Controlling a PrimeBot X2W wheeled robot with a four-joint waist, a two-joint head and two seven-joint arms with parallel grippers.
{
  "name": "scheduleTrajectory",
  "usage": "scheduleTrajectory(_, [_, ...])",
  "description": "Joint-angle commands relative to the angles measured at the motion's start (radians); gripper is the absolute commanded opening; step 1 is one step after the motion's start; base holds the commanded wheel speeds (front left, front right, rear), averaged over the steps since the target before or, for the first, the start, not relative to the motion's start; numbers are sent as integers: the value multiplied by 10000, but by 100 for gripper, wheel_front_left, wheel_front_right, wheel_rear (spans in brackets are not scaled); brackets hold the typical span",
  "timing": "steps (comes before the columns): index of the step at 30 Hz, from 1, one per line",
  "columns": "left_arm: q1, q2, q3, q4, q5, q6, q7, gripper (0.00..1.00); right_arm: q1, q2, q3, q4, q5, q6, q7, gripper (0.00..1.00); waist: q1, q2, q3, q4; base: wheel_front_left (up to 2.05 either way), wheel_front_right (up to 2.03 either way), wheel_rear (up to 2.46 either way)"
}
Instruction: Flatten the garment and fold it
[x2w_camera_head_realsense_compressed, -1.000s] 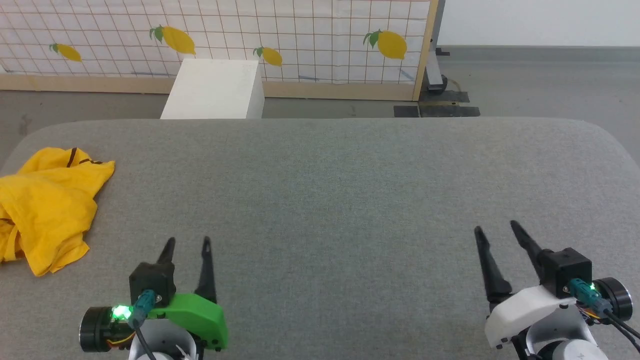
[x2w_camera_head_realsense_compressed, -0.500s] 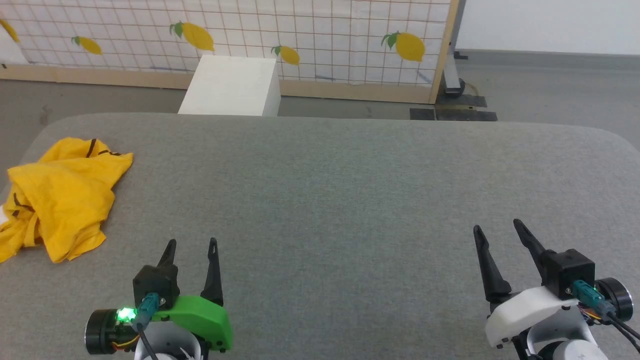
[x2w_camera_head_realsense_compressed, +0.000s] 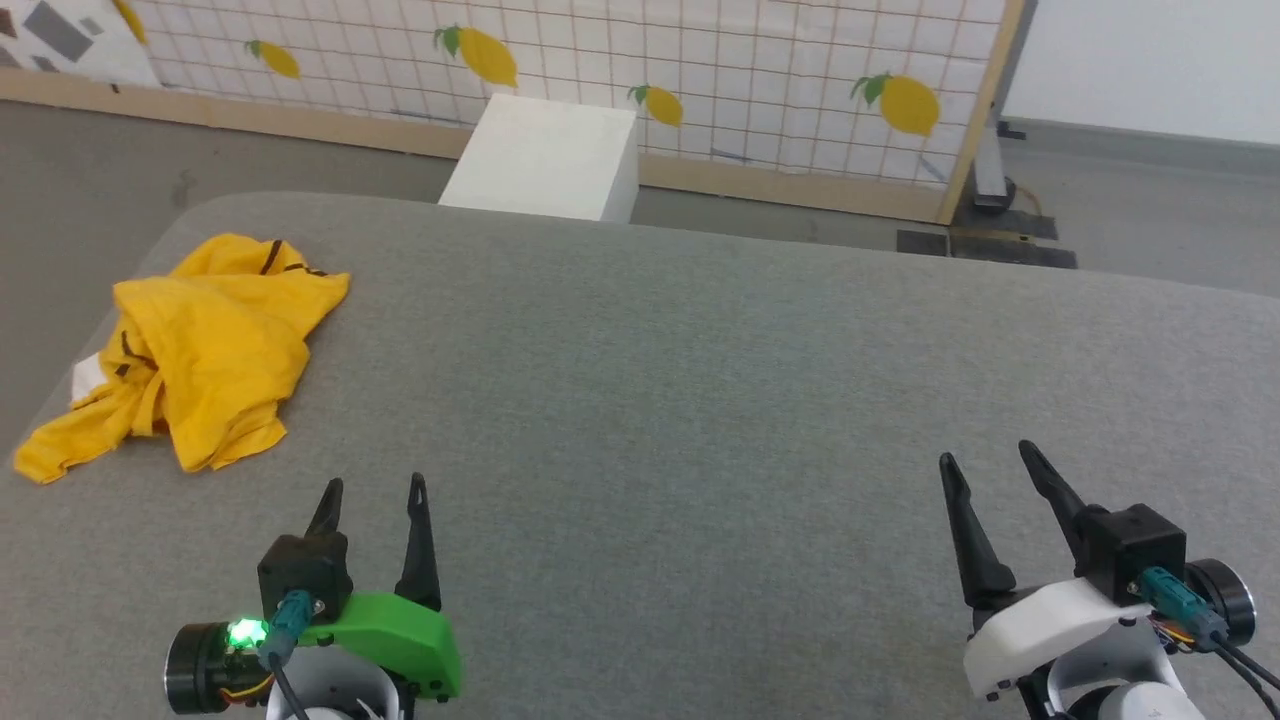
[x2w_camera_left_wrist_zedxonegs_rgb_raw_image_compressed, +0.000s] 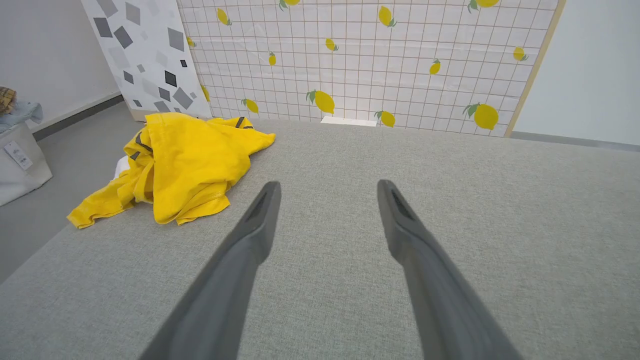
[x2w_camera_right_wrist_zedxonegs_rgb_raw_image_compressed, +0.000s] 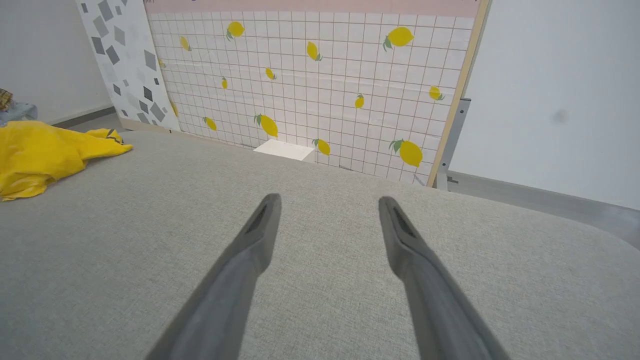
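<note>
The head camera has swung left over the grey table (x2w_camera_head_realsense_compressed: 700, 400), so the whole crumpled garment (x2w_camera_head_realsense_compressed: 200, 350) now shows, lying ahead and left of the left gripper (x2w_camera_head_realsense_compressed: 372, 485), well apart from it. That gripper and the right gripper (x2w_camera_head_realsense_compressed: 985, 452) stand spread and empty, so a reach probably comes next.

Matt cloth garment (x2w_camera_head_realsense_compressed: 205, 345), coarse-woven tabletop (x2w_camera_head_realsense_compressed: 700, 400)

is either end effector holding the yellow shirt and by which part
Nothing is held. The left end effector and right end effector are open, apart from the crumpled garment.
</note>
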Motion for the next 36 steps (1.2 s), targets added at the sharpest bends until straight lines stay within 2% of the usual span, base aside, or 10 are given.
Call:
scheduleTrajectory(1, [-37, 80, -37, 23, -154, 84, -108, 100, -85, -6, 43, 47, 85, 19, -104, 100, -1, 0, -19, 248, 0, 0, 0])
scheduleTrajectory(36, [11, 484, -553, 302, -1023, 1038, -869, 100, -154, -10, 322, 422, 607, 43, -864, 100, -1, 0, -126, 2544, 0, 0, 0])
